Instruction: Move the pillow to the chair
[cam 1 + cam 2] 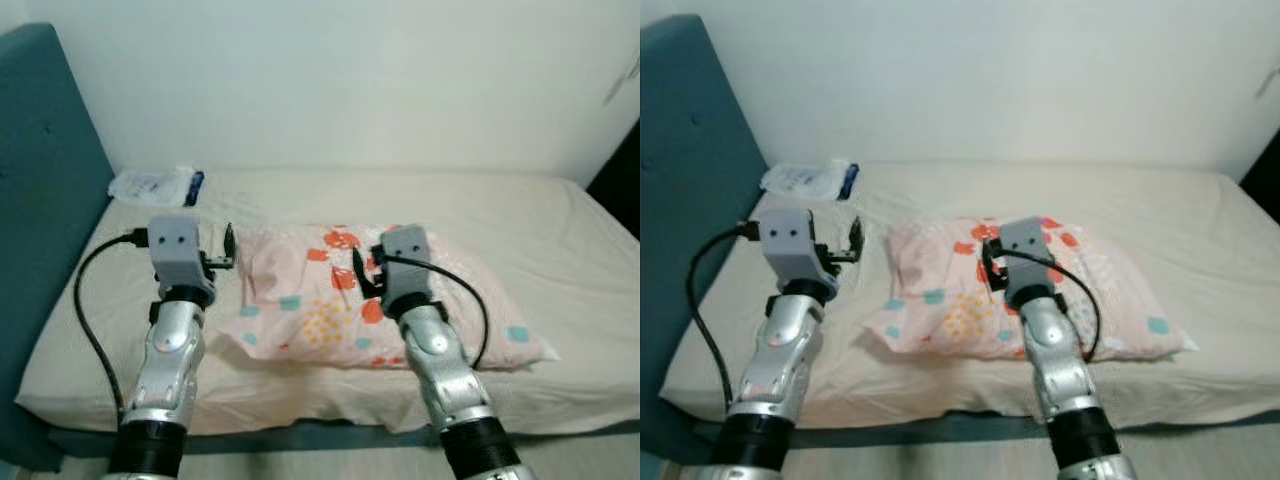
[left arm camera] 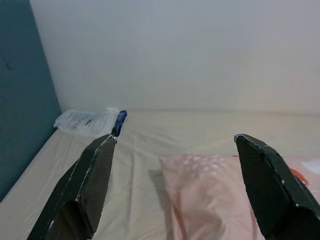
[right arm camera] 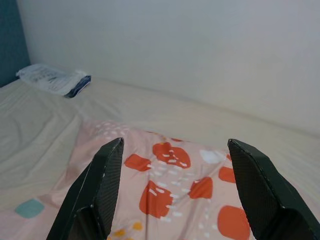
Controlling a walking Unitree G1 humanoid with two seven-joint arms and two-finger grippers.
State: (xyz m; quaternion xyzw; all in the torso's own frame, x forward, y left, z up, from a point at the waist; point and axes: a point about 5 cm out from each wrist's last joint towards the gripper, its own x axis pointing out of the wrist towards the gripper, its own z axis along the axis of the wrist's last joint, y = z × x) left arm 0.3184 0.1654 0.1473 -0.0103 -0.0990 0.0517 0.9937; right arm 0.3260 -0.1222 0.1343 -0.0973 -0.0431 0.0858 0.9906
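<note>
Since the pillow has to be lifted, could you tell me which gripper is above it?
The right gripper, hanging open over the patterned pillow. The left gripper sits beside the pillow's edge, over the bare sheet.

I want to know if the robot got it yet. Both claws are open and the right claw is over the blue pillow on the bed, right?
Nearly. The pillow is pink with orange flowers, not blue; the right wrist view shows it. Both the left claw and the right claw are open, above the bed.

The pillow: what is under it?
The pillow lies flat on the bed, on its beige sheet. Whatever might lie beneath the pillow is covered. Both grippers, left and right, hover above, open.
</note>
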